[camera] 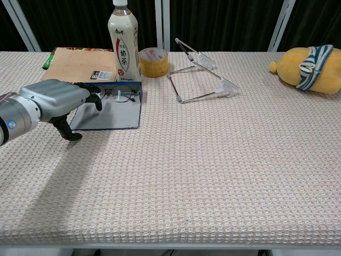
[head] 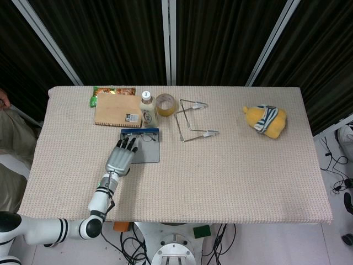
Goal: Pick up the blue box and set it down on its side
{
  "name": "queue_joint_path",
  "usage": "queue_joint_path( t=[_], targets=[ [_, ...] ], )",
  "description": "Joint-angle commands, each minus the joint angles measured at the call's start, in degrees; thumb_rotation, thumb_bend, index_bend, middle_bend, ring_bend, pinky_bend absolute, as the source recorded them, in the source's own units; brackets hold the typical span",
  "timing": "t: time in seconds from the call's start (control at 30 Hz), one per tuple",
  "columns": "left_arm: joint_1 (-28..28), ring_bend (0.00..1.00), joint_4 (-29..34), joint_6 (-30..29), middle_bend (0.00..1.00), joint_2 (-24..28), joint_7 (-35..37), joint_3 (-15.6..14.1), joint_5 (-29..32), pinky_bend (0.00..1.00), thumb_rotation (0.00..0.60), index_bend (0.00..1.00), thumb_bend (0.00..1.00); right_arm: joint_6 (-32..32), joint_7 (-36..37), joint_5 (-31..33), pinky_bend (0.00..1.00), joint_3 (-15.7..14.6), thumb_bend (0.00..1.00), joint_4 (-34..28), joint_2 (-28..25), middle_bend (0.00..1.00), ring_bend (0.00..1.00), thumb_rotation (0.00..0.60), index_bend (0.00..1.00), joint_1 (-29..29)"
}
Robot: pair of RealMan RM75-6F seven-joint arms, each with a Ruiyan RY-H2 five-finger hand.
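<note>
The blue box (head: 144, 148) lies flat on the table, a thin blue-edged box with a grey face and a pair of glasses in it; in the chest view the blue box (camera: 114, 109) sits left of centre. My left hand (head: 121, 157) reaches over its left part, fingers spread and pointing away from me, their tips above the box's far-left corner. In the chest view the left hand (camera: 58, 104) hovers at the box's left edge with the thumb hanging down beside it, holding nothing. My right hand shows in neither view.
Behind the box stand a milk-tea bottle (head: 146, 107), a brown notebook (head: 116, 110) on a snack packet (head: 113, 90), and a tape roll (head: 165, 104). A wire stand (head: 193, 120) lies to the right. A yellow plush toy (head: 266, 120) sits far right.
</note>
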State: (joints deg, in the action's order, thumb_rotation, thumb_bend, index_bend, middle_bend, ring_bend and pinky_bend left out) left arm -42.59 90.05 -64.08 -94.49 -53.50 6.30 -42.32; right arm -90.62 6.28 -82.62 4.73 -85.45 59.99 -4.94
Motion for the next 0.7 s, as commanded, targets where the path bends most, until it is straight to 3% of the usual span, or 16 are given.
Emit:
queue_joint_path(
  t=[0.03,0.23,0.7],
  targets=[
    [-0.1,0.0,-0.3,0.1,0.0,-0.1,0.1,-0.2,0.7,0.12,0.599,0.24,0.25,0.0,-0.1,0.0,0.0,0.0,0.48,0.1,0.0,0.0,0.0,0.6,0.0,0.0],
    [-0.6,0.0,-0.1,-0.8,0.0,-0.4,-0.9,-0.2,2.6,0.12,0.545,0.25,0.25,0.0,-0.1,0.0,0.0,-0.1,0.48,0.3,0.2,0.0,0.0,0.6,0.0,-0.1],
    [-3.2,0.0,-1.8,1.0,0.0,0.0,-2.5,-0.1,7.1,0.12,0.514,0.28,0.25,0.9,-0.3,0.3,0.0,-0.2,0.48,0.8,0.8,0.0,0.0,0.6,0.0,0.3]
  ],
)
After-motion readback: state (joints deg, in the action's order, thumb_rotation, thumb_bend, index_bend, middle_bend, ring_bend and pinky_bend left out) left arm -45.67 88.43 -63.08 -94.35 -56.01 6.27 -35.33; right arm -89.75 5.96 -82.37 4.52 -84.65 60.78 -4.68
